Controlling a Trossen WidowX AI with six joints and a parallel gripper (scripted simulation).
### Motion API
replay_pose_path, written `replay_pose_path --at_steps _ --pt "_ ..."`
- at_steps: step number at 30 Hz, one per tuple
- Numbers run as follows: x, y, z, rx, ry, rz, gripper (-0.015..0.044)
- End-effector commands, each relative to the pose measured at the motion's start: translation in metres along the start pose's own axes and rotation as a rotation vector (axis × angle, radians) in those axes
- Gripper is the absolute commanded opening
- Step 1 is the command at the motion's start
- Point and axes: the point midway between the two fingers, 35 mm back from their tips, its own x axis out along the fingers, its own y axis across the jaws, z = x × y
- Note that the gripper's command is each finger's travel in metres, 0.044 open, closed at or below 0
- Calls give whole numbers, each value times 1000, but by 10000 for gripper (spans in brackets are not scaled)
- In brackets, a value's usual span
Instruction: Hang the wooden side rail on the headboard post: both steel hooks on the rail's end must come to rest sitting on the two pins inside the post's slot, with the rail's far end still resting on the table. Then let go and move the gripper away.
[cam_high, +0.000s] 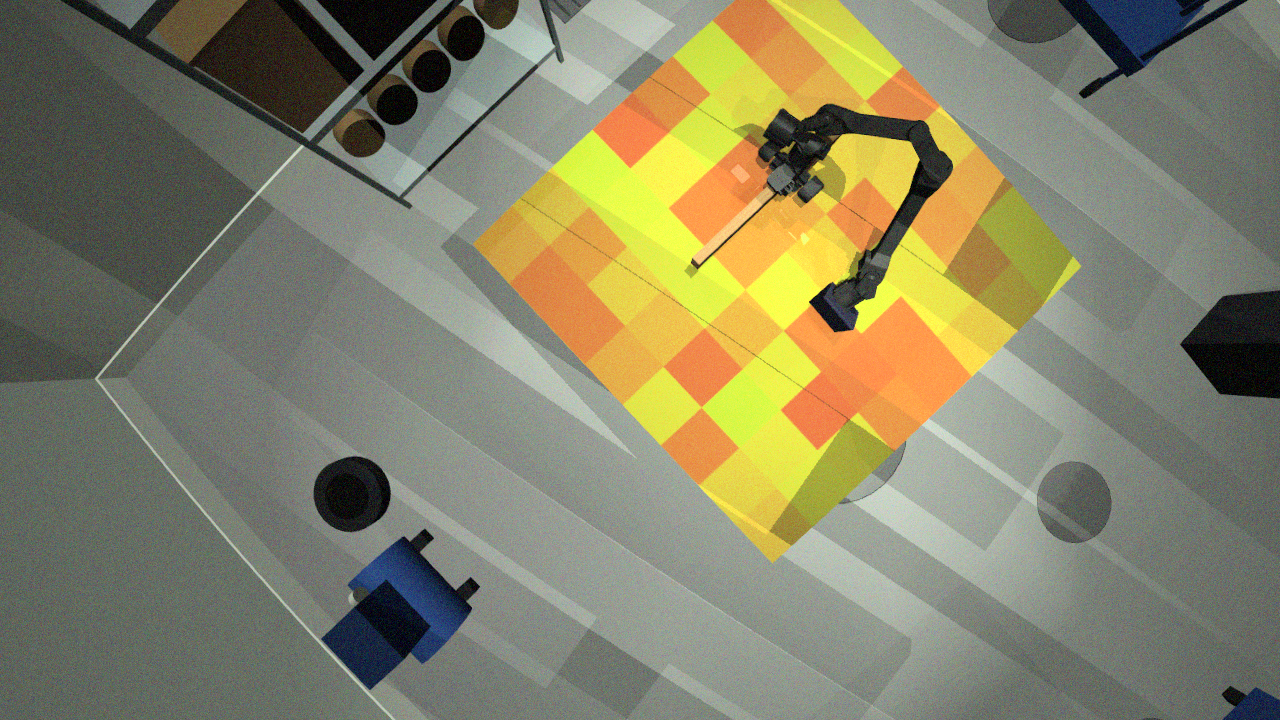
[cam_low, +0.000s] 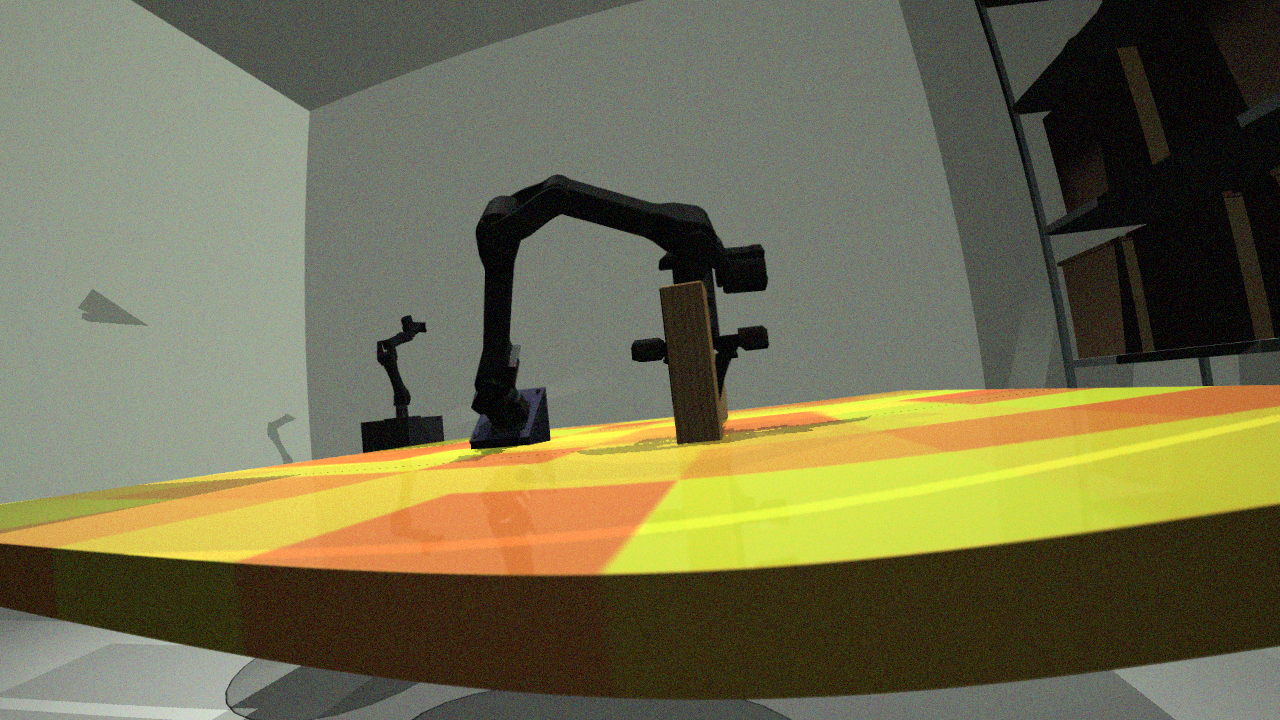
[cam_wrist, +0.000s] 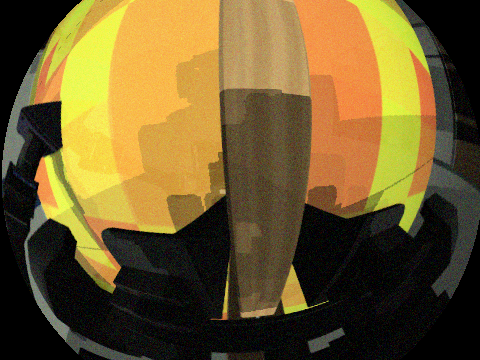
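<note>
The wooden side rail (cam_high: 734, 227) (cam_low: 689, 358) (cam_wrist: 265, 50) stands on edge, long and narrow from above. In the exterior view it is seen nearly end-on, upright, its near end down at the table top (cam_high: 617, 259) (cam_low: 805, 537). My gripper (cam_high: 784, 183) (cam_wrist: 252, 198) is shut on the rail near its other end, with one dark finger on each side in the wrist view. In the exterior view the rail partly hides the fingers. The headboard post, its slot and pins, and the rail's steel hooks cannot be made out; the gripper covers the rail's held end from above.
The arm's dark blue base (cam_high: 834, 307) (cam_low: 510, 429) stands on the patchwork table beside the rail. The arm arches over to the gripper. A shelf rack (cam_high: 465, 132) (cam_low: 1038, 197) stands off the table. A second small arm (cam_low: 393, 362) is in the background.
</note>
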Motion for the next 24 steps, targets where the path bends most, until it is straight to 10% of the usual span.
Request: replay_pose_path --at_steps 1,24 --pt "-5 -2 -1 -5 3 -14 0" --pt "-2 -1 -2 -5 3 -14 0"
